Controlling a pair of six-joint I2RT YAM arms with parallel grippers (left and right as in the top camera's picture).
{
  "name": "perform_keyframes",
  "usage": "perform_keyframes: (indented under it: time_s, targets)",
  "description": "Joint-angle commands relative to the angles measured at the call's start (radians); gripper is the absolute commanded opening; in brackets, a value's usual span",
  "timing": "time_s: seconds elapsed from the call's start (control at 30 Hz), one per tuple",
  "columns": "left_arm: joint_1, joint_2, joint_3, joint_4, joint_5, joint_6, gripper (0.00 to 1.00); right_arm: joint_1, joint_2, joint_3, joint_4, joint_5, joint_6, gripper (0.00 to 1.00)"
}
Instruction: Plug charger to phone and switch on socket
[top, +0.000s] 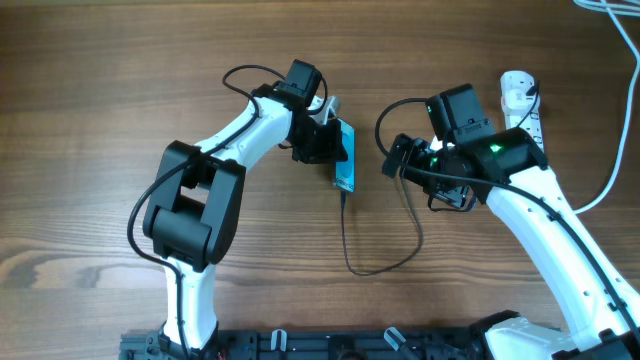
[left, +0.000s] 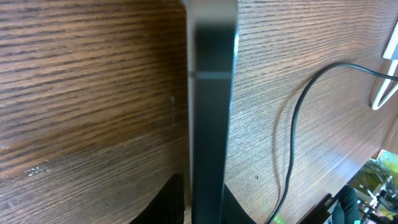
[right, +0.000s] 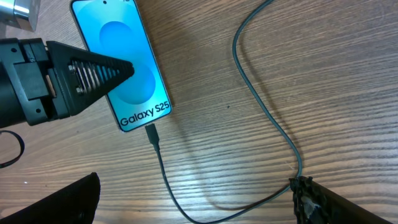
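Note:
The phone (top: 346, 160) has a cyan screen with dark "Galaxy S25" text (right: 127, 59) and stands tilted on the table. My left gripper (top: 330, 143) is shut on it. In the left wrist view the phone (left: 211, 93) shows edge-on between the fingers (left: 202, 211). The charger's thin black cable (top: 352, 262) loops across the table. Its small plug tip (right: 152, 134) meets the phone's lower edge. My right gripper (top: 400, 158) is open, its fingers wide apart (right: 193, 196), with the cable (right: 261, 106) running beside the right finger. The white socket strip (top: 518, 92) lies at the far right, partly hidden by my right arm.
A thicker white cable (top: 612, 165) runs along the table's right edge and top right corner. My right arm (top: 540, 220) crosses the lower right of the wooden table (top: 100, 120). The black base rail (top: 330, 345) lines the front edge.

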Motion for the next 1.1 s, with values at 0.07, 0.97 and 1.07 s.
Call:
perform_keyframes:
  time_s: [0.07, 0.97, 1.07]
  targets:
    - [0.002, 0.012, 0.001, 0.000, 0.002, 0.013, 0.19, -0.002, 0.008, -0.003, 0.005, -0.001, 0.017, 1.00]
    - [0.002, 0.012, 0.001, -0.069, -0.085, 0.013, 0.35, -0.002, 0.008, -0.003, 0.000, -0.002, 0.006, 1.00]
    - [0.002, 0.012, 0.001, -0.072, -0.085, 0.013, 0.41, -0.002, 0.008, -0.003, -0.009, -0.001, -0.009, 1.00]
